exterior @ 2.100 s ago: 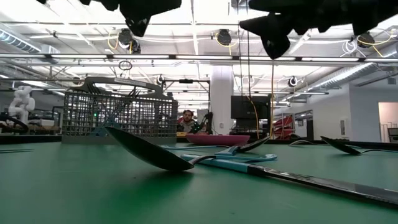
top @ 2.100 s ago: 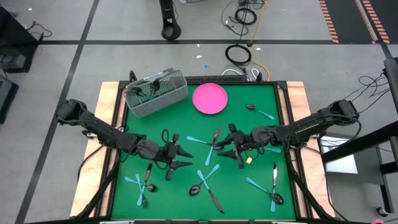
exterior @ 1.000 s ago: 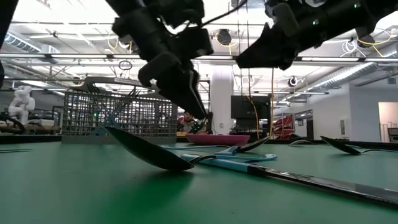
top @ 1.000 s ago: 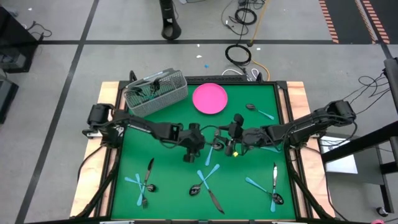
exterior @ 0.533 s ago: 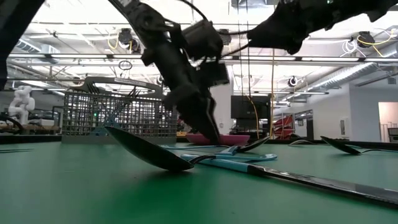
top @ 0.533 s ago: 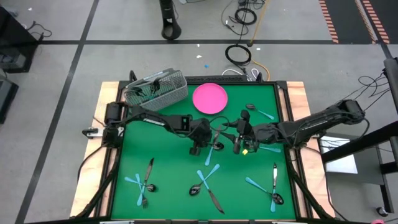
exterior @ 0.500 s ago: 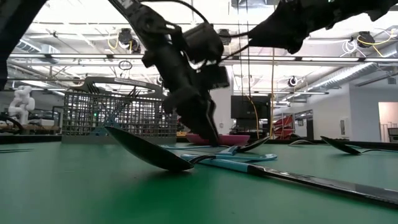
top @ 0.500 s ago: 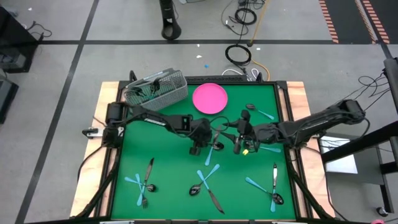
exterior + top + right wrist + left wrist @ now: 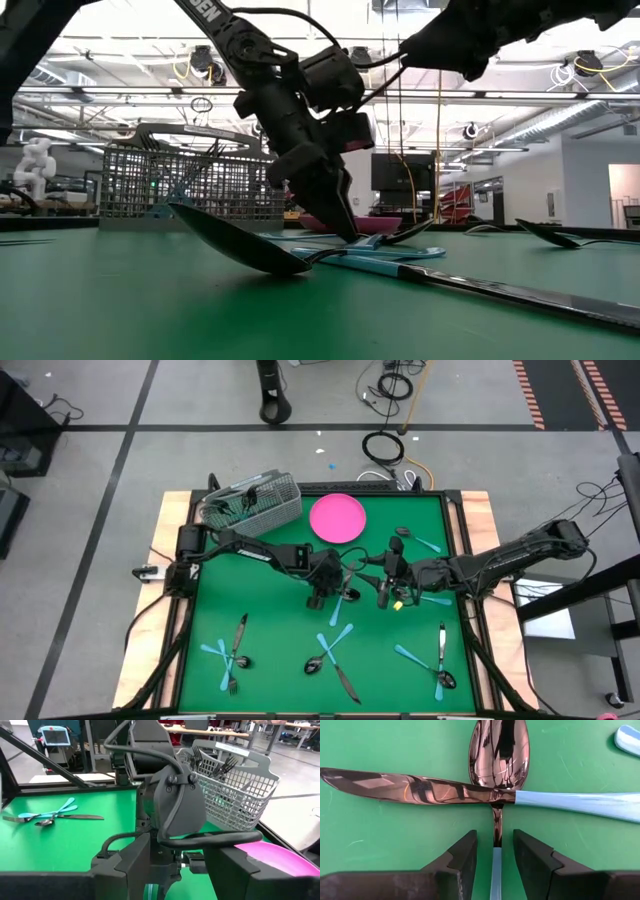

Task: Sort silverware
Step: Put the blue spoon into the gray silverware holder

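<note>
In the left wrist view a spoon (image 9: pixel 499 755) with a dark bowl and a light blue handle lies on the green mat. A knife (image 9: pixel 420 787) with a dark blade and a light blue handle lies across its neck. My left gripper (image 9: pixel 495 842) is open, low over the mat at mid-table (image 9: pixel 322 598). One finger stands on each side of the spoon's handle without touching it. My right gripper (image 9: pixel 384 592) hangs open above the mat, just right of the left one, with nothing between its fingers (image 9: pixel 131 865). More silverware lies scattered on the mat.
The grey wire basket (image 9: pixel 250 510), with cutlery in it, stands at the far left. The pink plate (image 9: pixel 337 518) is beside it. Cutlery groups lie near left (image 9: pixel 232 652), near centre (image 9: pixel 330 652), near right (image 9: pixel 440 660) and far right (image 9: pixel 415 540).
My left gripper has moved toward the table's right and sunk to the mat, coming down astride the spoon's handle. It has stayed open. My right gripper has risen a little, also still open. No cutlery has moved.
</note>
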